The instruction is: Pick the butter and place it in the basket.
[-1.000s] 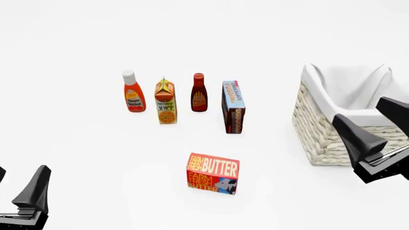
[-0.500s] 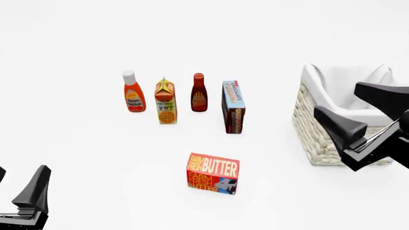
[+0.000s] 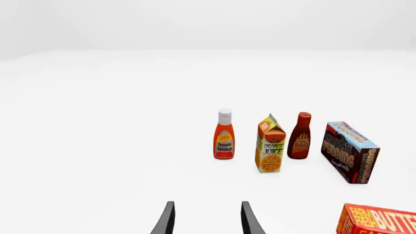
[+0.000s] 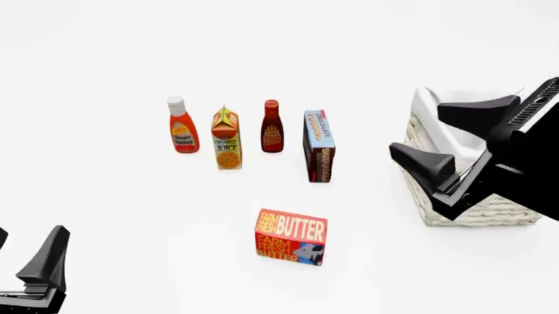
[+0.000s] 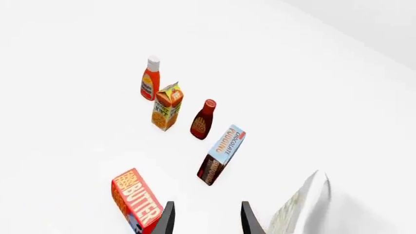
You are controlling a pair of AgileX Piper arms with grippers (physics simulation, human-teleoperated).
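Front view: butter [image 4: 291, 237] alone, ungrasped

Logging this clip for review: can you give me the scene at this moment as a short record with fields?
butter: upright on the table, near side, untouched
basket: at the right, nothing seen inside
back row, left to right: ketchup bottle, orange juice carton, BBQ sauce bottle, chocolate pudding box
left hand: open, empty, low at the near left corner
right hand: open, empty, raised in front of the basket, fingers pointing left toward the groceries
task state: butter not yet grasped
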